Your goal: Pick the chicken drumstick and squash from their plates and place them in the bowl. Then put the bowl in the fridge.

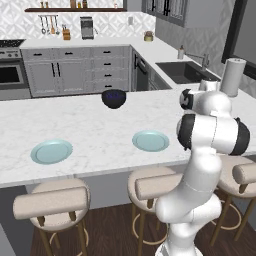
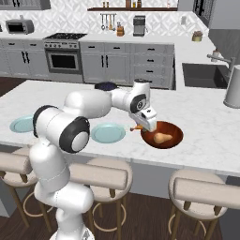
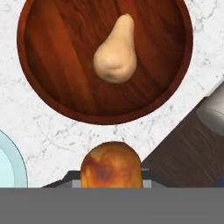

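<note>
1. Hand view: the gripper (image 3: 111,186) was closed narrowly on the chicken drumstick (image 3: 110,165), one piece, mottled orange-brown with darker scorched patches, its rounded bulbous end facing the camera. Fingertips themselves showed on either side of it at the bottom edge.
2. Right base view: the gripper (image 2: 140,125) hung over the marble counter (image 2: 206,122), just at the near-left rim of the bowl (image 2: 174,138); the chicken drumstick (image 2: 136,127) showed as a small orange bit under the hand.
3. Bowl count: one reddish-brown bowl (image 3: 52,57), wide and shallow, wood-grained inside, darker at the rim, standing on the counter (image 3: 35,131). It lay just beyond the held drumstick, not under it.
4. Squash count: one. The squash (image 3: 114,52) lay inside the bowl, near its middle; pale tan, pear-shaped, the narrow end pointing away from the gripper. Same item seen in the right base view (image 2: 161,137).
5. Plates count: two, pale blue-green, flat, round. Near plate (image 2: 108,133) sat just left of the bowl; far plate (image 2: 21,124) sat well apart to the left. Both bare.
6. Left base view: both plates visible, near plate (image 1: 150,140) and far plate (image 1: 51,151).
7. One dark navy bowl (image 1: 113,98) stood at the far edge of the counter.
8. Stools (image 2: 101,176): three counted along the near side of the counter.
</note>
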